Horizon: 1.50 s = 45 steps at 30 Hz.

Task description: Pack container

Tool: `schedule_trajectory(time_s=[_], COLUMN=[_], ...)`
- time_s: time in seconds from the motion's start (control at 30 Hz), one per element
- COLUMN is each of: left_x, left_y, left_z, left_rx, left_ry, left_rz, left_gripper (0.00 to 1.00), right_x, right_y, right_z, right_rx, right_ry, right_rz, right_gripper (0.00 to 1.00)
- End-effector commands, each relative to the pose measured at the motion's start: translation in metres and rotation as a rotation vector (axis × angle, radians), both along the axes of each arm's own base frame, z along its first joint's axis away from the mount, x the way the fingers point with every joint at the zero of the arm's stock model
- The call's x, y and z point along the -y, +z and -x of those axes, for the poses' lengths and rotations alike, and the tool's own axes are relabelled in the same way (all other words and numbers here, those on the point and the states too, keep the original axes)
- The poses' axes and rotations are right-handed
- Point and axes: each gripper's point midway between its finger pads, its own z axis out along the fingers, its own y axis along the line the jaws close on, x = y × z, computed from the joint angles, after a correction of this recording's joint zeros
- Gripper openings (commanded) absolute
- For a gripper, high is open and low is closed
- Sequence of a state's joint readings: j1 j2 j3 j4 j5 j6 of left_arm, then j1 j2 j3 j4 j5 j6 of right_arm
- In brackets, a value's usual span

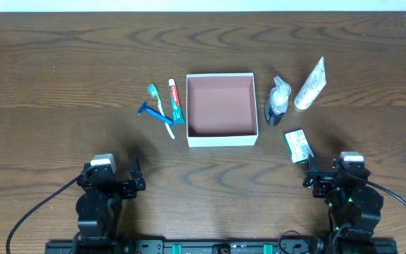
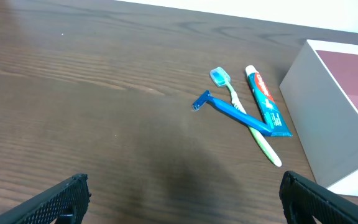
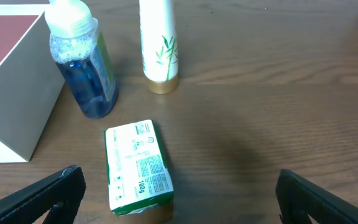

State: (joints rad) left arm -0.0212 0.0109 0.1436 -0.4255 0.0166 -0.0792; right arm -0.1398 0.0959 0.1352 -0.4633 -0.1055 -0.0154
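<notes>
The container (image 1: 220, 137) is a square white box with a reddish-brown inside, empty, at mid-table; its wall shows in the left wrist view (image 2: 319, 118) and the right wrist view (image 3: 17, 112). Left of it lie a blue razor (image 1: 157, 116), a green toothbrush (image 1: 153, 92) and a toothpaste tube (image 1: 176, 101). Right of it stand a blue bottle (image 1: 276, 102), a white tube (image 1: 310, 85) and a green-and-white packet (image 1: 298, 146). My left gripper (image 1: 111, 180) and right gripper (image 1: 337, 176) are open and empty near the front edge.
Dark wooden table (image 1: 62, 70) all around. The toothbrush (image 2: 244, 115), razor (image 2: 229, 109) and toothpaste (image 2: 266, 102) lie ahead of the left fingers. The packet (image 3: 138, 165), bottle (image 3: 86, 62) and tube (image 3: 159, 43) lie ahead of the right fingers.
</notes>
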Motion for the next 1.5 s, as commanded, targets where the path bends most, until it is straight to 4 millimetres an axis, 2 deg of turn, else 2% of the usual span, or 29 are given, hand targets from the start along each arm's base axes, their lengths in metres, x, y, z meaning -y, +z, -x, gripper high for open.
schedule_trajectory(time_s=[0.0, 0.2, 0.43, 0.57, 0.7, 0.9, 1.13, 1.3, 1.37, 1.47], left_x=[-0.001, -0.001, -0.001, -0.001, -0.001, -0.001, -0.001, -0.001, -0.001, -0.001], left_y=[-0.008, -0.008, -0.008, -0.008, -0.008, -0.008, -0.008, -0.008, -0.008, -0.008], left_z=[0.000, 0.000, 0.000, 0.000, 0.000, 0.000, 0.000, 0.000, 0.000, 0.000], left_rx=[-0.014, -0.015, -0.014, -0.014, -0.014, -0.014, -0.014, -0.014, -0.014, -0.014], left_ry=[0.009, 0.009, 0.009, 0.009, 0.009, 0.009, 0.009, 0.009, 0.009, 0.009], left_rz=[0.007, 0.007, 0.007, 0.007, 0.007, 0.007, 0.007, 0.007, 0.007, 0.007], left_gripper=[0.98, 0.98, 0.98, 0.98, 0.98, 0.98, 0.98, 0.98, 0.98, 0.98], right_x=[-0.003, -0.003, -0.022, -0.041, -0.040, -0.033, -0.027, -0.022, -0.022, -0.031], right_y=[0.000, 0.005, 0.007, 0.021, 0.035, 0.074, 0.117, 0.163, 0.183, 0.206], right_z=[0.000, -0.002, -0.002, -0.004, -0.006, -0.021, -0.067, -0.101, -0.110, -0.117], right_rx=[0.006, 0.028, 0.031, 0.078, 0.093, 0.047, -0.160, -0.302, -0.340, -0.377], right_ry=[0.018, 0.018, 0.066, 0.163, 0.160, 0.125, 0.116, 0.146, 0.152, 0.202], right_rz=[0.004, 0.005, -0.172, -0.245, -0.239, -0.237, -0.247, -0.203, -0.206, -0.249], right_gripper=[0.99, 0.99, 0.99, 0.99, 0.99, 0.99, 0.99, 0.99, 0.99, 0.99])
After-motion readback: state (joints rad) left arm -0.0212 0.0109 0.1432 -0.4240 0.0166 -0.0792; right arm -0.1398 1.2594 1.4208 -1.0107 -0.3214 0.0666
